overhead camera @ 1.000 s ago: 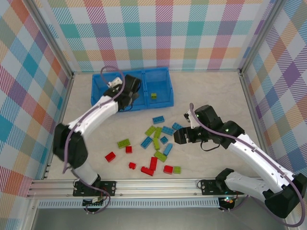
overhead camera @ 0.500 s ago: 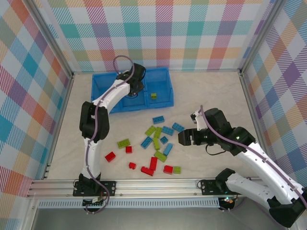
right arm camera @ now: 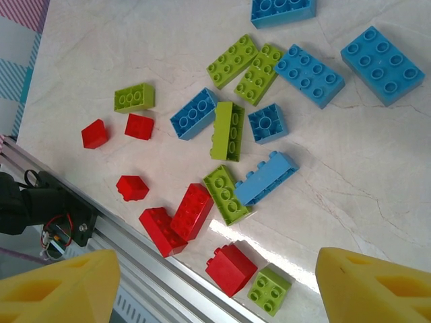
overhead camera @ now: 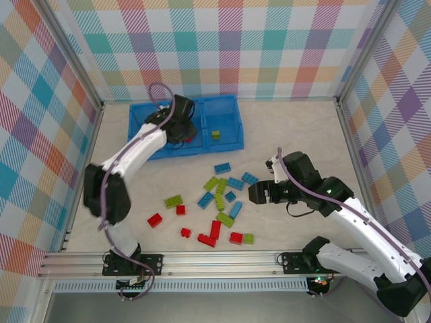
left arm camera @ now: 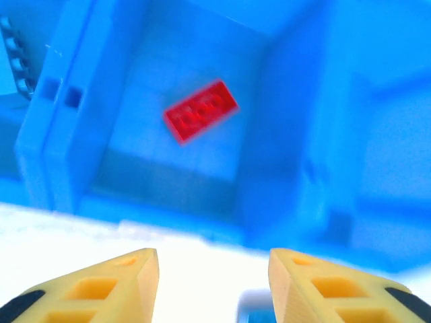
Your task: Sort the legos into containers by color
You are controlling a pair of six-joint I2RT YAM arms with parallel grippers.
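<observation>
Legos: red, lime green and blue bricks (overhead camera: 222, 202) lie loose on the pale table (overhead camera: 303, 134) between my two arms, on the near side of the bin.
Bin: the blue bin (overhead camera: 229, 118), three joined compartments in a row, sits a little left of centre on the table by the back wall.
Already sorted: one red brick (left arm camera: 201, 111) lies flat and askew on a compartment floor. One green brick (overhead camera: 215, 134) lies in the right compartment.
Left pincer: my left pincer (left arm camera: 214, 269) hangs over the bin's near wall, fingers parted and nothing between them. The red brick lies clear of it.
Right pincer: my right pincer (right arm camera: 215, 276) hovers above the loose pile, fingers spread wide and empty.
Hidden: from above, my left arm (overhead camera: 145, 145) covers much of the middle compartment. The red brick shows there as a speck beside the wrist, so I can only say it seems to be in the middle one.
Blurred: the left wrist view is soft, and I cannot identify a blue smudge at its bottom edge.
Cut off: the right wrist view's top edge slices through a blue brick (right arm camera: 283, 10).
View against view: the right wrist view shows studs on some of the loose bricks, while from above they are coloured chips.
</observation>
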